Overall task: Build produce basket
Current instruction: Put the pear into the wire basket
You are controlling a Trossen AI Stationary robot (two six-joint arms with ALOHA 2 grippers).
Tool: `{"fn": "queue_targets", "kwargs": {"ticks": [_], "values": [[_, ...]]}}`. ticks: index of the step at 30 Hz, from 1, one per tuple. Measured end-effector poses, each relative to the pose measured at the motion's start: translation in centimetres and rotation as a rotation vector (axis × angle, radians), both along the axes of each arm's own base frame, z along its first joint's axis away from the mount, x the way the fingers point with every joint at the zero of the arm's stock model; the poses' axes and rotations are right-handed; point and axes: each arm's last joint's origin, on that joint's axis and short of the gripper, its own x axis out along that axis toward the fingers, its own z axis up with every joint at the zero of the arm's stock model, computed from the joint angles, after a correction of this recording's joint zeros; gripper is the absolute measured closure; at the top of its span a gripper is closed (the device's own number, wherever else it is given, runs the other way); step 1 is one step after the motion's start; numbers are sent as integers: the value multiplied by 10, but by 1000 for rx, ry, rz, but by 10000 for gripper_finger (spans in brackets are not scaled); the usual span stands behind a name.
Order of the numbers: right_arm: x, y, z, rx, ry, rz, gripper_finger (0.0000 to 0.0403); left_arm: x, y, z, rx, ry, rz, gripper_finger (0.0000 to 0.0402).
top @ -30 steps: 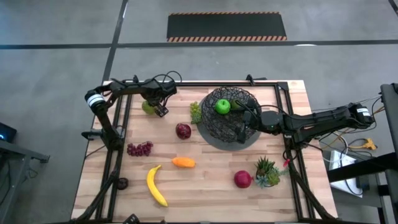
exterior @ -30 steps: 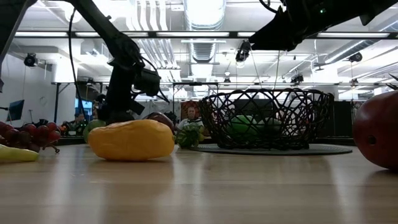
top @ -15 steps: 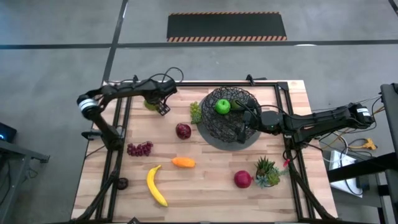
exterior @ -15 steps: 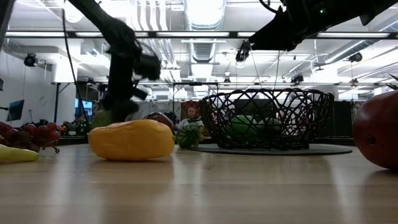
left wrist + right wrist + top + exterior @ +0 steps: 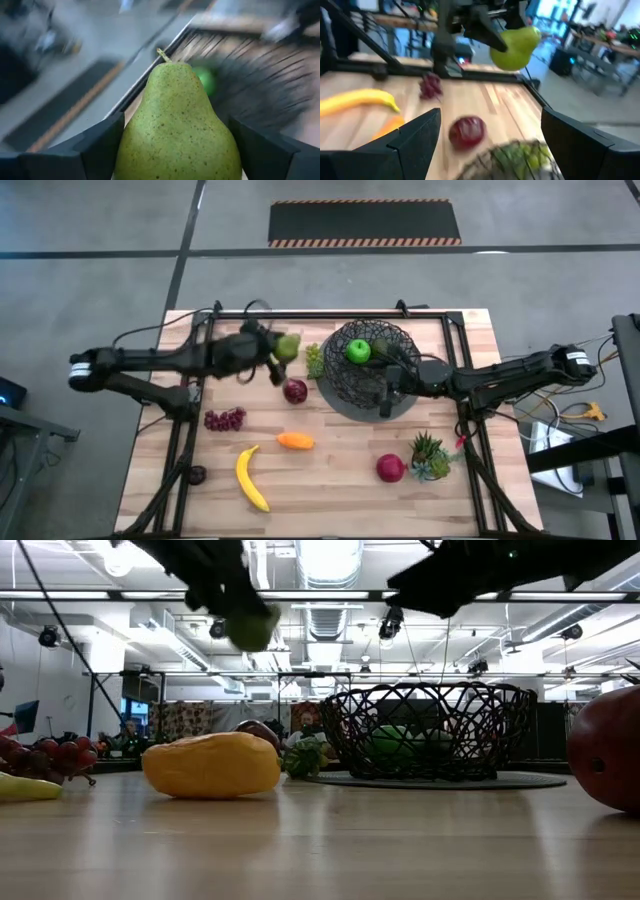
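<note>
Left gripper [image 5: 172, 150]: fingers closed against the sides of the green pear [image 5: 288, 346], held in the air between table edge and basket [image 5: 340, 385].
Right gripper [image 5: 392, 388]: jaws spread wide, empty, over the basket's near side.
Basket contents: one green apple [image 5: 358, 351] and a darker green fruit.
Risk, collision: both arms converge on the basket; the pear's path may meet the right arm.
Risk, slip: pear's rounded, tapering body could slide from the fingers.
Risk, release: dropped early, it strikes the wire rim and rolls towards the dark red apple [image 5: 295, 391].

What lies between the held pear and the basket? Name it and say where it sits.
The left gripper holds the pear in the air. The green grapes lie on the table by the basket rim, below the straight path. At the pear's height nothing visible blocks it; the right gripper hovers over the basket's near side.
</note>
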Motion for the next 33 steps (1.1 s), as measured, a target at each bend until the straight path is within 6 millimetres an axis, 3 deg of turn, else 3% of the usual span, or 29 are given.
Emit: {"fn": "queue_targets", "kwargs": {"ticks": [5,10,16,25,33], "values": [[12,1,0,9,-104,41,76,-5,-37,-8,111,-266,-181,86],[27,4,-1,27,-271,123,76,-6,-56,-27,222,-400,-272,86],[46,5,5,36,-424,132,76,10,-65,-48,270,-437,-316,86],[74,6,9,23,-426,128,76,43,-71,-72,286,-507,-346,85],[87,6,3,28,-402,128,76,66,-75,-74,315,-510,-347,85]]}}
